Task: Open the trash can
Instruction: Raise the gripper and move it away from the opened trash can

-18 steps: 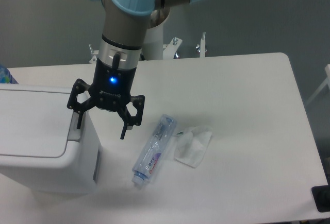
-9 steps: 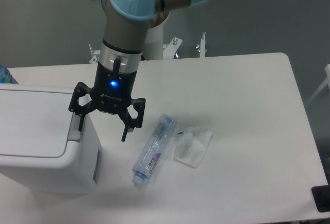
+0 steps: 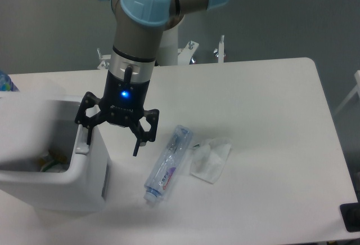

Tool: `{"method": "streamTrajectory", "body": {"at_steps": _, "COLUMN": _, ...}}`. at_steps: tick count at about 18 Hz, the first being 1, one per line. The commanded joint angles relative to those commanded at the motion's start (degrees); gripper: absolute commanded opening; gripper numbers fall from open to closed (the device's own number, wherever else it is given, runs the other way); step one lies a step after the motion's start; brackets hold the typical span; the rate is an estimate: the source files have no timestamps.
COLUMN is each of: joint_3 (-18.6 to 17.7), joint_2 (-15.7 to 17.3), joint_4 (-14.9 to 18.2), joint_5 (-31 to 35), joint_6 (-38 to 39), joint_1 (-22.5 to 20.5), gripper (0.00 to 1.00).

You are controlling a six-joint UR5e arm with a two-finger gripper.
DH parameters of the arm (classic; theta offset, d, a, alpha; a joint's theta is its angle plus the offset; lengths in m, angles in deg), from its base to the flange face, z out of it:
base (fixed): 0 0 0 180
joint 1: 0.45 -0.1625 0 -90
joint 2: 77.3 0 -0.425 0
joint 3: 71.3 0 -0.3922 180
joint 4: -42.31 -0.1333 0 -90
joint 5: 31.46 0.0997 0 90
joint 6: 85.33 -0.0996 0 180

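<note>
The white trash can (image 3: 56,191) stands at the table's left front. Its lid (image 3: 31,103) is a blurred white shape tilted up at the back, and the inside shows some rubbish (image 3: 49,161). My gripper (image 3: 111,147) hangs open over the can's right rim. Its left finger (image 3: 88,135) is down at the grey push tab (image 3: 82,143), and its right finger (image 3: 136,143) hangs outside the can over the table.
A clear plastic bottle (image 3: 167,163) lies on the table just right of the gripper. A crumpled white wrapper (image 3: 210,157) lies beside it. A blue object (image 3: 4,80) peeks in at the far left edge.
The lid, flat and shut in both earlier frames, has sprung up and the can's inside now shows. The gripper has dropped slightly at the tab.
</note>
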Motion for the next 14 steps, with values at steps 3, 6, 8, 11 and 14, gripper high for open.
{"method": "streamTrajectory", "body": {"at_steps": 3, "joint_3": 0.4, "joint_2": 0.2, "joint_4": 0.4, "joint_5": 0.0, "joint_6": 0.3, "joint_1": 0.0, "gripper": 1.00}}
{"method": "streamTrajectory", "body": {"at_steps": 6, "joint_3": 1.1, "joint_2": 0.3, "joint_4": 0.4, "joint_5": 0.0, "joint_6": -0.4, "joint_1": -0.3, "gripper": 1.00}}
{"method": "streamTrajectory", "body": {"at_steps": 8, "joint_3": 1.0, "joint_2": 0.1, "joint_4": 0.0, "joint_5": 0.1, "joint_6": -1.2, "joint_1": -2.0, "gripper": 1.00}}
{"method": "streamTrajectory", "body": {"at_steps": 11, "joint_3": -1.2, "joint_2": -1.0, "joint_4": 0.1, "joint_5": 0.1, "joint_6": -8.8, "joint_1": -9.2, "gripper": 1.00}}
{"method": "streamTrajectory", "body": {"at_steps": 14, "joint_3": -3.2, "joint_2": -2.3, "joint_4": 0.2, "joint_5": 4.7, "joint_6": -16.4, "joint_1": -14.1, "gripper": 1.00}}
